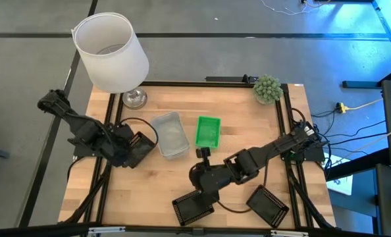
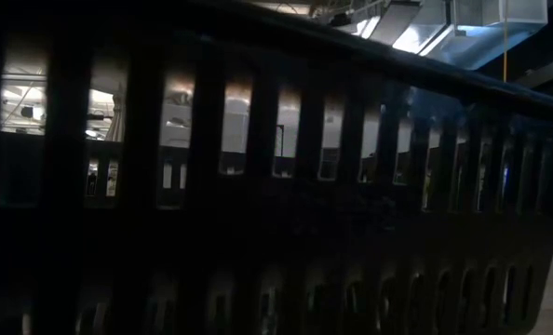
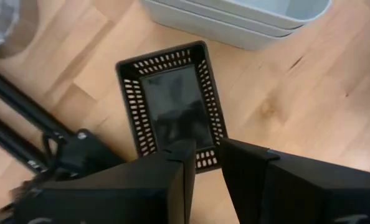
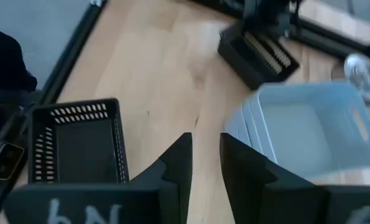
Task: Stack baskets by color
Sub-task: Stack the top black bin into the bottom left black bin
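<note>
three black baskets lie apart: left (image 1: pixel 140 149), bottom centre (image 1: pixel 192 208), bottom right (image 1: pixel 268 205). both narrowly spread, empty jaws, left gripper (image 3: pixel 202 163) and right gripper (image 4: pixel 203 155), could clip a rim and skid it.

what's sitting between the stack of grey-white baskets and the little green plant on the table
In the high view, a bright green basket lies between the grey-white basket stack and the small green plant, just right of the stack. Past it, only bare wooden tabletop reaches the plant.
</note>
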You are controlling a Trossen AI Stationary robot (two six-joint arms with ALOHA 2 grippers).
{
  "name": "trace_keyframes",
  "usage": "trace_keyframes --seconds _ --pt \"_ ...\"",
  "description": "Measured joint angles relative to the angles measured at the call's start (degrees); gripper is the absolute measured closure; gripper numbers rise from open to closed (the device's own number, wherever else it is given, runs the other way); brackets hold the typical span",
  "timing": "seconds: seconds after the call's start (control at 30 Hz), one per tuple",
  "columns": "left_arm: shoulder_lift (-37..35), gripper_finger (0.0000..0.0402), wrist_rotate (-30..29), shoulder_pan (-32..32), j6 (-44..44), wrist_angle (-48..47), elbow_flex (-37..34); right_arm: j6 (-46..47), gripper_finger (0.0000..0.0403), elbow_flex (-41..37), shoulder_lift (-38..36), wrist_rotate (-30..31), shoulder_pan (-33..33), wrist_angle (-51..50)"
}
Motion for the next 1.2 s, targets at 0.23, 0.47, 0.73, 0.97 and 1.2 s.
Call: trace_keyframes --seconds 0.23,0.47,0.73,0.97,1.2 --pt "0.0 0.0335 -0.1 0.0 -0.1 6.1 -5.4 -0.4 0.0321 0.0 0.0 0.0 1.2 2.5" --pt "0.0 0.0335 -0.2 0.0 -0.1 14.2 -11.3 -0.2 0.0321 0.0 0.0 -0.3 1.8 3.5" --pt "0.0 0.0335 -0.7 0.0 -0.1 20.7 -19.4 -0.5 0.0321 0.0 0.0 -6.0 2.0 4.8" --pt "0.0 0.0335 -1.1 0.0 -0.1 25.8 -23.8 -1.9 0.0321 0.0 0.0 -6.8 2.0 5.2" --pt "0.0 0.0335 -2.7 0.0 -0.1 29.9 -27.2 -3.2 0.0321 0.0 0.0 -8.0 2.0 5.3"
